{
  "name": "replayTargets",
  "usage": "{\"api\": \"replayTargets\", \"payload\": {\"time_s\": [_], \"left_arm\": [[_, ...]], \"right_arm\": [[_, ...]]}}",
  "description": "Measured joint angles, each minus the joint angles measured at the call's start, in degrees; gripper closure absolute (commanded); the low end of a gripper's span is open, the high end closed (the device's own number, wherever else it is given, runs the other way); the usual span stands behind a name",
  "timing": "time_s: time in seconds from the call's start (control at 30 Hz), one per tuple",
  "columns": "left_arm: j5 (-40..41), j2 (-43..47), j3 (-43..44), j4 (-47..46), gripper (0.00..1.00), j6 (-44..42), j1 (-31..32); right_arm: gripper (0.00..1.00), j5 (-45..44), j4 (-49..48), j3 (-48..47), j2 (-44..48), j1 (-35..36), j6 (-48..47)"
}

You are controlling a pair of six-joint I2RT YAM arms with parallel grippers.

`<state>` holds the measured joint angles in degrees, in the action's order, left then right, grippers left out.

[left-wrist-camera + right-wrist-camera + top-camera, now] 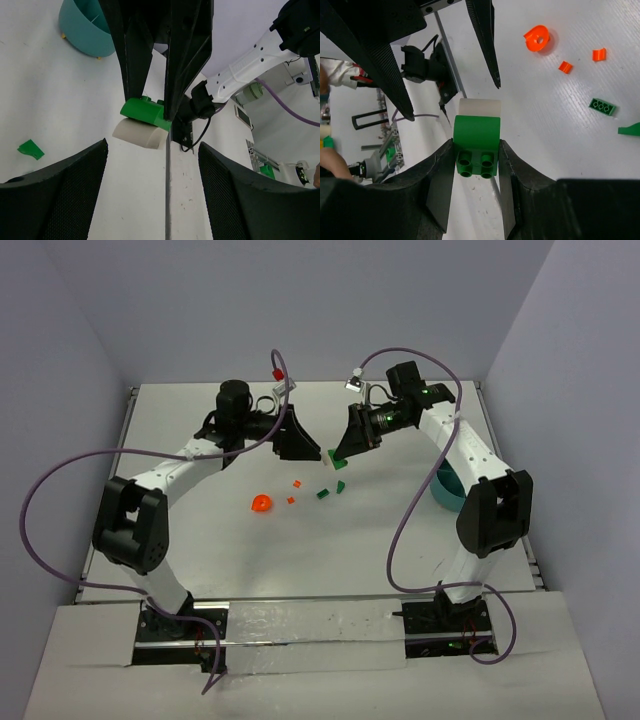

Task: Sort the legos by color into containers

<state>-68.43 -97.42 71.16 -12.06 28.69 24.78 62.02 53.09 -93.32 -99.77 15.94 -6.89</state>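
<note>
My right gripper [476, 146] is shut on a bright green brick [476, 135] with a white piece [479, 107] stuck on its far end, held above the table. In the top view the right gripper [340, 450] meets my left gripper [306, 444] tip to tip at mid-table. My left gripper [152, 152] is open and empty, its fingers apart on either side of the green brick [145, 112] and white piece [140, 135]. On the table lie an orange ring [260, 504], two orange bits [297, 483], and dark green pieces [323, 494]. The teal bowl [445, 490] stands at the right.
The right arm's lower link [490, 510] stands over part of the teal bowl. White walls close the table at the back and sides. Purple cables [60, 480] loop out from both arms.
</note>
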Motion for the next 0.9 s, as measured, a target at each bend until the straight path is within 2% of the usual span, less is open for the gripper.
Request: {"api": "replayTargets", "payload": {"time_s": [0.3,0.37,0.53,0.7,0.9], "left_arm": [[-0.5,-1.6,0.0,-6.0,0.2,4.8,1.2],[-0.5,-1.9,0.0,-6.3,0.23,5.3,1.2],[-2.2,-2.1,-0.2,-10.1,0.37,8.1,1.4],[-4.7,-2.2,-3.1,-22.5,0.48,16.8,1.6],[-5.9,-3.8,-7.0,-40.2,0.46,29.3,1.6]], "right_arm": [[1.0,4.4,0.1,0.0,0.1,0.0,-0.3],[1.0,5.1,0.1,0.0,0.3,0.0,-0.5],[1.0,6.6,0.6,0.0,0.5,-0.1,-1.7],[1.0,8.0,1.7,0.0,0.5,-0.1,-2.7],[1.0,10.2,3.8,0.0,0.5,-0.2,-3.3]]}}
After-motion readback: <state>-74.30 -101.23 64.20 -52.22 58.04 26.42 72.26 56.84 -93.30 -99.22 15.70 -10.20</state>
